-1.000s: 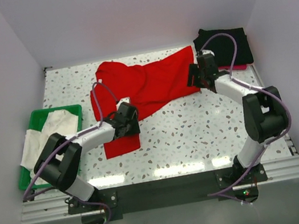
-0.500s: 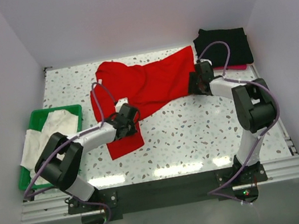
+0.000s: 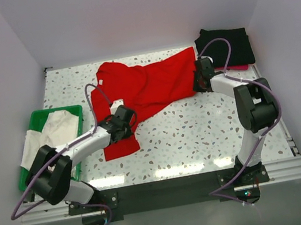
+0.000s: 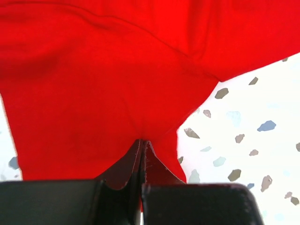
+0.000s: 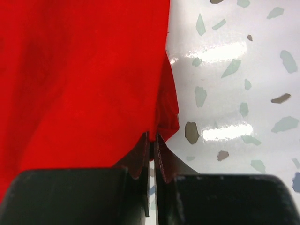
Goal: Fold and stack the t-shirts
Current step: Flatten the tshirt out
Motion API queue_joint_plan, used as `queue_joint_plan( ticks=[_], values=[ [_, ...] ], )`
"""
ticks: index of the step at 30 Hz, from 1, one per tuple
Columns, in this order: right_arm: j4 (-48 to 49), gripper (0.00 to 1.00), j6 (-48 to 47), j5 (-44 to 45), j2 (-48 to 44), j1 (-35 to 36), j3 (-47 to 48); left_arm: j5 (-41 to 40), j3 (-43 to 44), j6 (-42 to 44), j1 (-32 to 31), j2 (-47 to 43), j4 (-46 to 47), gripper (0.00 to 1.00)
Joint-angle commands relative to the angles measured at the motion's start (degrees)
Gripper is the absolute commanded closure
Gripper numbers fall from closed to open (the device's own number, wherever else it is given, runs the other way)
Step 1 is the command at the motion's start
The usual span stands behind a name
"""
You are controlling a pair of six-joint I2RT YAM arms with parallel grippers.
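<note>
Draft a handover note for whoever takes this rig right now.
Grips: the left pincer is shut on the red shirt at its near left part. The right pincer is shut on the same shirt's right edge.
Where: the red shirt lies spread and rumpled on the table, unfolded. The black shirts sit folded at the far right corner. The white shirt lies in the green basket on the left.
Done: black shirts folded.
Left: fold and stack the red shirt, then the white one.
</note>
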Motion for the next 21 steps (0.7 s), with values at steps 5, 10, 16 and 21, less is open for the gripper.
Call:
queue_joint_plan(
  ticks=[5,10,16,21],
  values=[
    [-13.54,1.0,-2.81,4.03,-10.93,-0.24,8.22,-3.55,1.11,-1.0,-0.12,-9.37,-5.41,1.0],
    [-20.4,1.0,-5.18,6.14,-12.79,-0.24,13.75,-4.25,2.25,-0.39,-0.04,-15.08,-9.46,1.0],
    [-25.6,1.0,-7.38,8.25,-4.53,-0.41,24.74,-4.07,3.57,1.63,0.49,-18.43,-11.39,1.0],
    [-26.93,0.91,-6.68,5.89,4.52,-1.29,30.9,-3.38,2.7,1.55,0.58,-18.7,-11.49,1.0]
  ],
)
